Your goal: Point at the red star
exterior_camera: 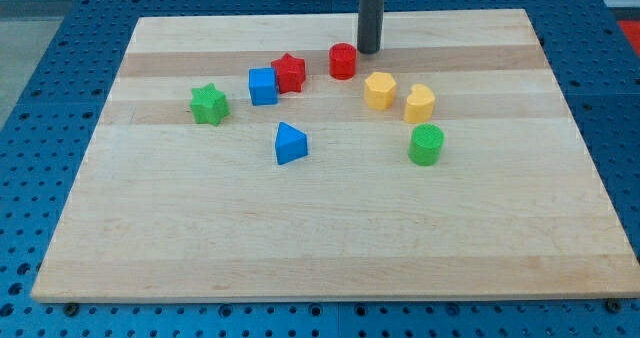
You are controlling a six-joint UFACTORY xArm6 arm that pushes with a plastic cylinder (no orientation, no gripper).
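The red star (pixel 290 73) lies on the wooden board (pixel 330 238) toward the view's top, touching a blue cube (pixel 263 86) on its left. My tip (pixel 370 51) stands near the board's top edge, just right of and above a red cylinder (pixel 343 61). The tip is about a block's width beyond that cylinder from the red star, and touches neither.
A green star (pixel 209 104) lies at the left. A blue triangular block (pixel 290 143) sits near the middle. A yellow hexagon (pixel 380 90), a yellow block (pixel 420 103) and a green cylinder (pixel 426 144) stand at the right. Blue pegboard table surrounds the board.
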